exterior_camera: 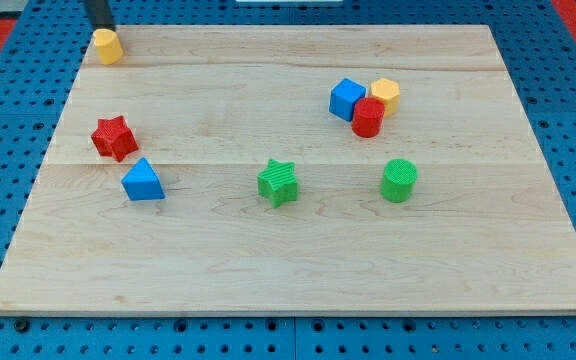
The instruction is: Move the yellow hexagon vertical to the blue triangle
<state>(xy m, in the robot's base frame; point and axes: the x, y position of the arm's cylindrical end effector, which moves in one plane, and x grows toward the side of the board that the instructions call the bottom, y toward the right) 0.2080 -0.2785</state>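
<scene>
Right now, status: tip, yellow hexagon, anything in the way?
My tip at the board's top-left corner, touching the yellow block there. Yellow hexagon at upper right, beside red cylinder and blue cube. Blue triangle at left; red star just above it.

My tip (102, 27) sits at the upper left of the tabletop (268, 250), touching a yellow block (108, 46); the blue triangle (143, 181) lies lower left, the yellow hexagon (386, 93) upper right.

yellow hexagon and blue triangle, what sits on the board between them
In the camera view, the blue cube and red cylinder lie on the line from the yellow hexagon to the blue triangle, right beside the hexagon; otherwise bare wood.
</scene>
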